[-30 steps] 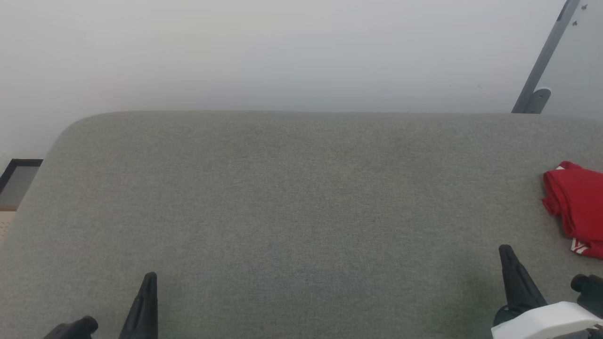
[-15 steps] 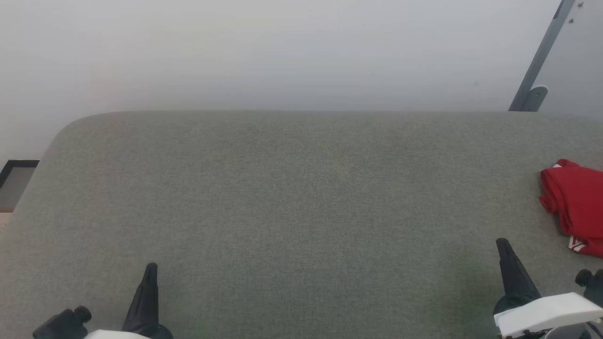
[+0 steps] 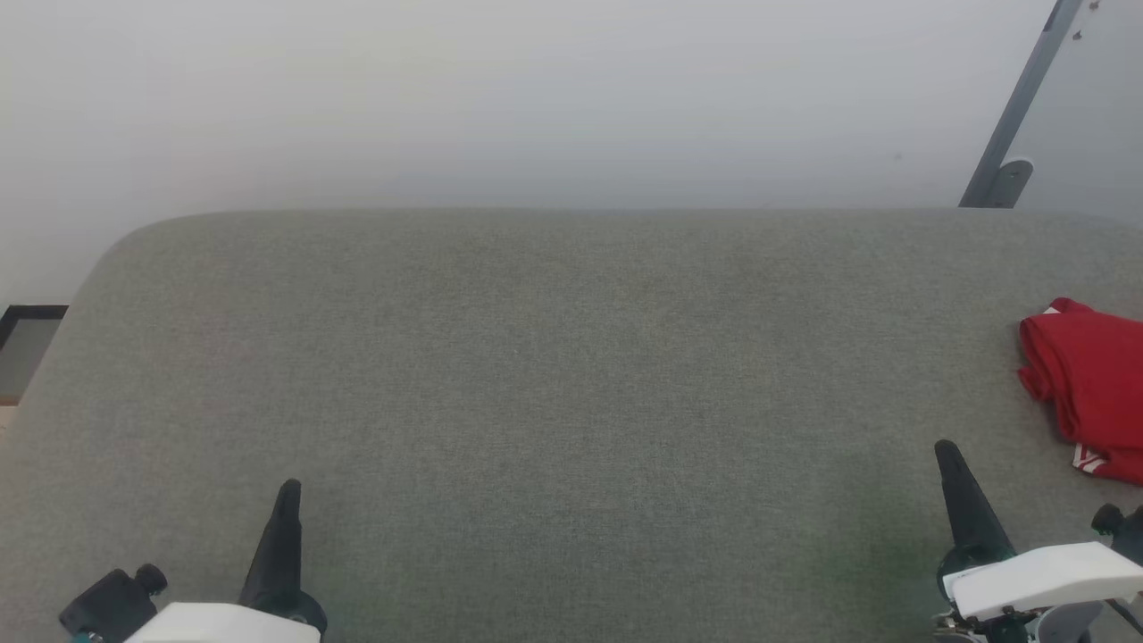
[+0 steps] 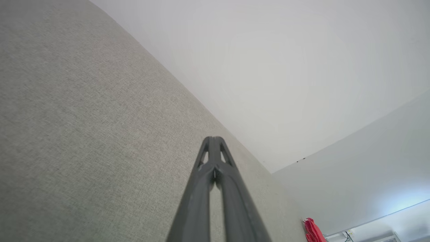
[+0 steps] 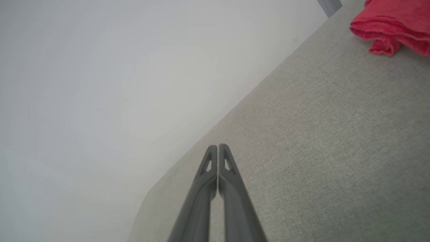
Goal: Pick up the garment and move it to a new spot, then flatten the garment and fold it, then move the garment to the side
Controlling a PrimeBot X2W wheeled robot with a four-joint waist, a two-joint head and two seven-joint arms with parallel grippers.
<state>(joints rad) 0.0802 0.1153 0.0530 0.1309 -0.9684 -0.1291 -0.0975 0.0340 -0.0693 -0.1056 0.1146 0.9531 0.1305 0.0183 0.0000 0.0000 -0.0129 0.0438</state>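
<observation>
Near left: our left pincer [image 3: 287, 489], fingers pressed together, empty.
Near right: our right pincer [image 3: 946, 451], likewise closed on nothing. Both sit low and clear, we judge, because the work looks done.
Right edge, farther: shirt [image 3: 1085, 384], a compact red bundle set aside on the grey bench [image 3: 571, 357].
Far: pale wall [image 3: 536, 98].

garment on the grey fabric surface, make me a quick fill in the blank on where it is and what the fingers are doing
1. The garment lies at the head view's far ____ edge, on the grey fabric surface.
2. Its visible cloth is mostly ____, with white striped trim.
3. The left fingers and right fingers are both ____, holding nothing.
4. The fingers nearer the garment are the ____ ones.
Missing words: right; red; shut; right
</observation>
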